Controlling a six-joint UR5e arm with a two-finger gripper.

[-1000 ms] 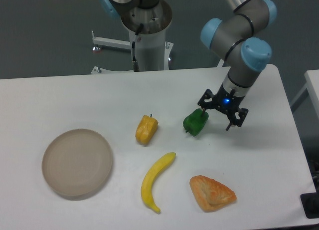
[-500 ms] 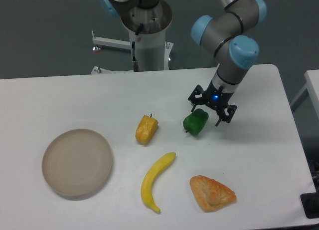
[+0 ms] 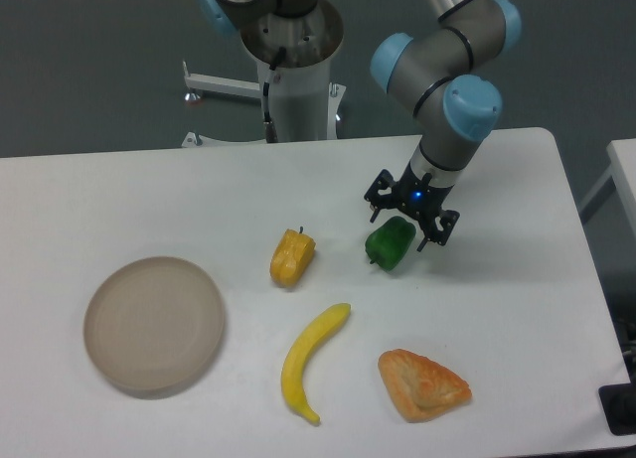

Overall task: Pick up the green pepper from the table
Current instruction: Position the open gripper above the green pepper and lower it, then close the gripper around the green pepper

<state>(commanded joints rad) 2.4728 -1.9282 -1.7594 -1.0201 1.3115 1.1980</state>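
Since a second ago the end effector (image 3: pixel 404 221) has slid left and now hangs right over the green pepper (image 3: pixel 390 243), fingers spread wide to either side of its top — nothing gripped. That pepper sits on the white surface (image 3: pixel 119 195), just right of the yellow pepper (image 3: pixel 291 257) (well apart from the plate (image 3: pixel 154 324)), with the banana (image 3: pixel 309 360) and pastry (image 3: pixel 421 384) nearer the front edge.

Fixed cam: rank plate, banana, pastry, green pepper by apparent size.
1. plate
2. banana and pastry: too close to rank
3. green pepper, smallest
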